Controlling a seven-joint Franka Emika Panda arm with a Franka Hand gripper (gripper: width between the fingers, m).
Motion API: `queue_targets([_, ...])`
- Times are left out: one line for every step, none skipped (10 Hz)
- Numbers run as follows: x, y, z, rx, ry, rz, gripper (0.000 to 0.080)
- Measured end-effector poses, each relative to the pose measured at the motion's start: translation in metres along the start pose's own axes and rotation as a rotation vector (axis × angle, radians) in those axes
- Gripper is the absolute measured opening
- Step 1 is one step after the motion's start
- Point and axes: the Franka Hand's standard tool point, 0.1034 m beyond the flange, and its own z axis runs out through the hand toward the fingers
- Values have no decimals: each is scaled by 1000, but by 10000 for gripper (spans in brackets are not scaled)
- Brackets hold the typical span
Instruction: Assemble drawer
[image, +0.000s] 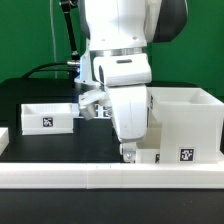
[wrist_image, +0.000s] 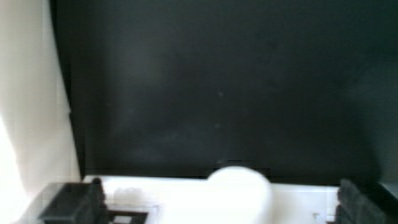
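Casing (image: 188, 118): upright on desk (image: 60, 146), exterior view's right.
First tray (image: 44, 114): loose, exterior view's left.
Second tray (image: 152, 156): low, just beside casing.
Gripper (image: 128, 152): lowered beside it, jaws wide, apparently empty.
Step, judged: pushing second tray into casing.
Next: keep pushing it in, jaws open.

Robotics lab bench: black tabletop (image: 60, 150), green backdrop (image: 25, 35), white border rail (image: 60, 180), marker tag (image: 45, 122) on tray (image: 28, 120).
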Motion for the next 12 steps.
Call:
queue_targets([5,0,0,1,2,11,648])
queue_targets([10,0,1,1,3,15,648])
queue_targets([14,1,0,10,5,11,648])
queue_targets([17,3,-2,21,6,6,648])
queue_targets([19,6,-4,30,8,2,648])
queue_targets([19,7,-5,40,8,3,648])
queue_targets([19,7,-4,41,8,8,648])
queue_targets([19,6,-4,41,7,9,648])
queue_targets([18,6,-4,41,7,10,648])
queue_targets([18,6,-4,41,7,10,648])
queue_targets([17,5,-3,44,8,12,648])
queue_targets([14,-1,2,54,10,23,648])
